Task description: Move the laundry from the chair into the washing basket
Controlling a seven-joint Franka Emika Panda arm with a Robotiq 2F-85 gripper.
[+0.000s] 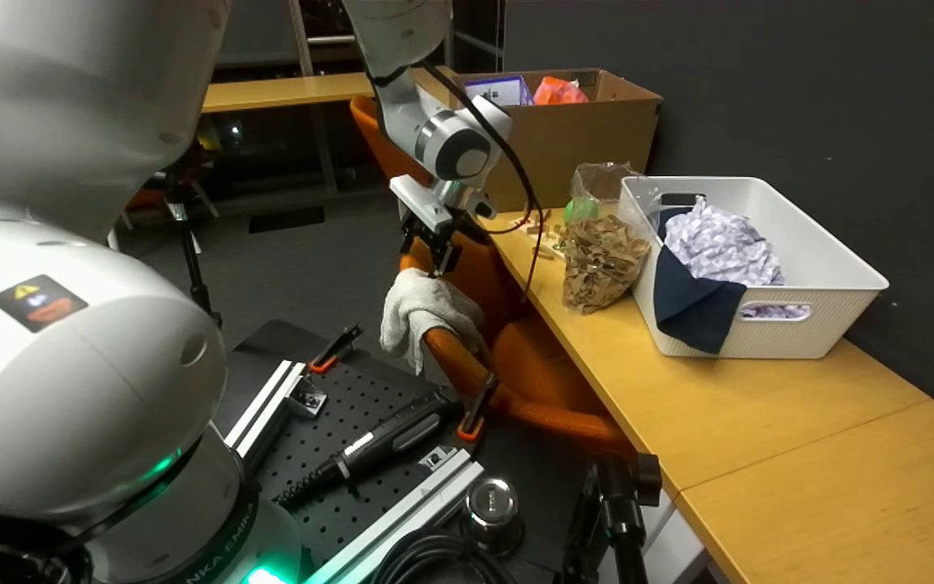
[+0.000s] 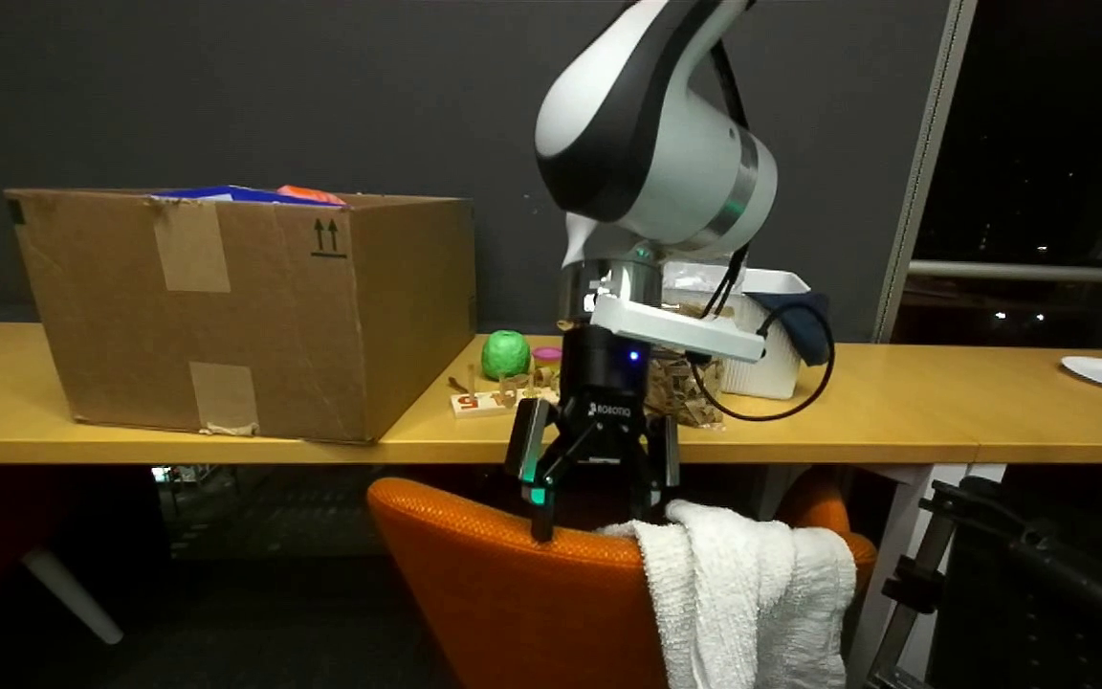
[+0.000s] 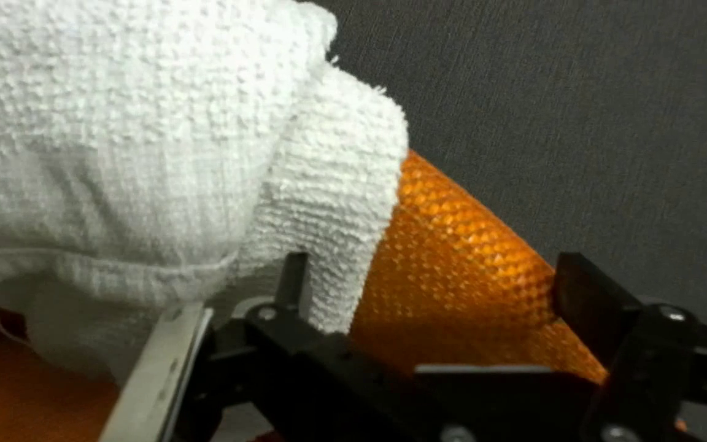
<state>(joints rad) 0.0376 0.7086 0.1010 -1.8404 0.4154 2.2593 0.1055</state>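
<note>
Looks well along, as a judgement. Shows two pieces at the basket point(image 1: 799, 337), near the surface's point(image 1: 743, 405) wall-side edge: a patterned cloth point(image 1: 722, 243) bunched inside, and a dark cloth point(image 1: 694, 304) draped over the side, partly hanging outside. Leaves the towel point(image 2: 742, 593) to move, slung over the rim of the chair point(image 2: 513, 593), just off the surface's chair-side edge. Holds nothing with the gripper point(image 2: 594, 517), as far as visible: has the jaws spread astride the rim at the towel's end, with bare orange showing between them in the wrist view. Cannot tell about contact with rim or towel. Needs a grip, a lift and a drop; may also want the dark cloth tucked in.

Includes around the work: a full bag point(image 1: 605, 268) just beside the basket, toward the chair-side edge; a small white board point(image 2: 480, 409) near that edge, with a green ball point(image 2: 505, 354) behind; farther along, a tall box point(image 2: 274, 316). Risks brushing the bag on a low carry, and perhaps snagging the loose cable point(image 1: 507, 154) at the wrist.
</note>
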